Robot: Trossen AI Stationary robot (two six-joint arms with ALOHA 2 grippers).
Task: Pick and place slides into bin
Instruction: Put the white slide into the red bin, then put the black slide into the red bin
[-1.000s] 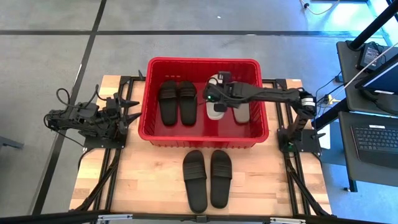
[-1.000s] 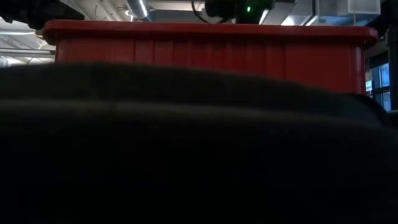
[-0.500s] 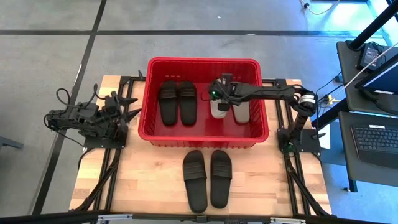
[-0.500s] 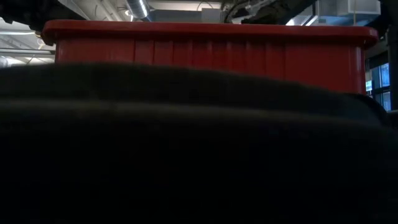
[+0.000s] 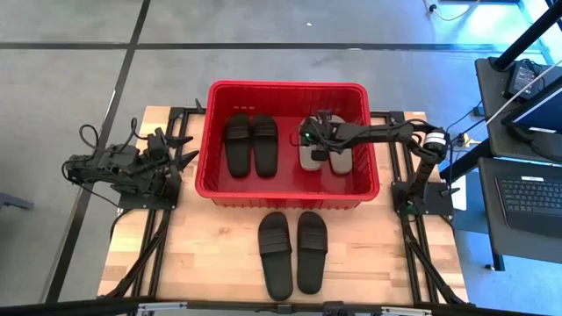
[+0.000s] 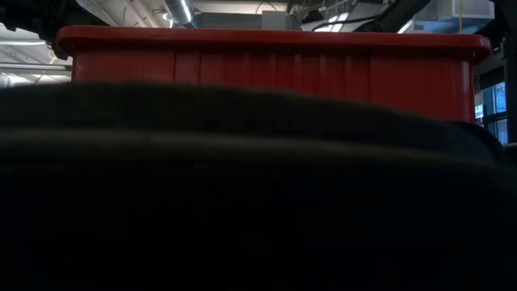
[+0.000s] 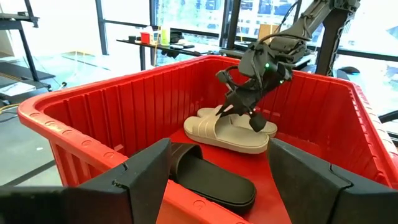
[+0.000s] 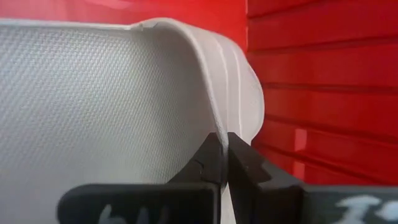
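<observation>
The red bin [image 5: 285,195] stands at the table's far middle. Two black slides [image 5: 251,143] lie in its left half and two beige slides [image 5: 309,156] in its right half, soles down on the bin floor. Two more black slides [image 5: 294,252] lie on the table in front of the bin. My right gripper [image 5: 316,133] reaches into the bin from the right and is shut on a beige slide's strap; it also shows in the left wrist view [image 7: 241,112]. My left gripper [image 5: 189,158] is open and empty, left of the bin. My right gripper pinches the edge of a beige slide's ribbed strap [image 8: 224,121] between its two fingers [image 8: 208,163], which are almost together. It comes slanting down from the table's right. The slide lies on the bin floor [image 7: 227,134] beside the other beige slide.
The low view is mostly blocked by a black slide [image 6: 258,202] close to the camera, with the bin's near wall [image 6: 266,69] above it. Bare wooden table [image 5: 202,246] lies left and right of the two front slides. Desks with laptops [image 5: 531,193] stand off the table's right.
My right gripper has gone down inside the bin, below the rim, still shut on the beige slide. The slide has come down with it and now lies flat next to the other beige slide.
</observation>
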